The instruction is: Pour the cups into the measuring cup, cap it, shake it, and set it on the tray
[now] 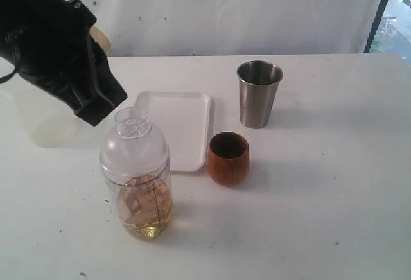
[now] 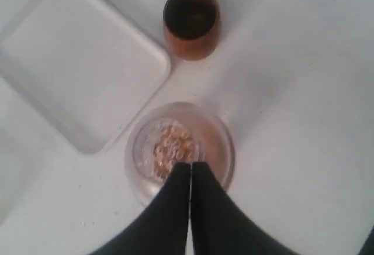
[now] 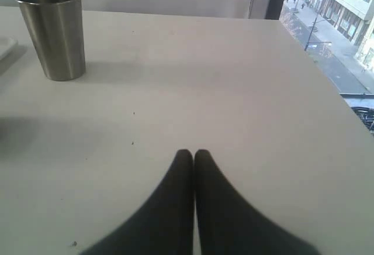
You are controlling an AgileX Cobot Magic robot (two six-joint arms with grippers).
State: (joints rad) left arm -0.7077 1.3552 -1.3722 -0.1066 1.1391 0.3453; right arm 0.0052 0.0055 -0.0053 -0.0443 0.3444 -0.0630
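Measuring cup (image 1: 138, 196) stands upright on the table (image 1: 308, 196), just off the near left corner of the tray (image 1: 180, 110), not on it. The clear domed lid (image 1: 133, 145) is seated on top, with yellowish liquid and pale brown bits in the bottom, so pouring and capping look done. The wooden cup (image 1: 228, 161) sits upright beside the tray's near right corner and the steel tumbler (image 1: 259, 97) stands further back to the right. Both are parked clear of the work (can't see inside well enough to call them empty). Left gripper (image 2: 190, 166) hangs right above the lid with its fingers pressed together and nothing between them. My guess is it's either tapping the cap down or between grabs, and it would have to spread wide to take the body for the shake. Right gripper (image 3: 193, 155) is also pinched closed and empty, high over bare table to the tumbler's right, out of the way. A frosted cup (image 1: 42, 122) sits far left behind the left arm, not in play.
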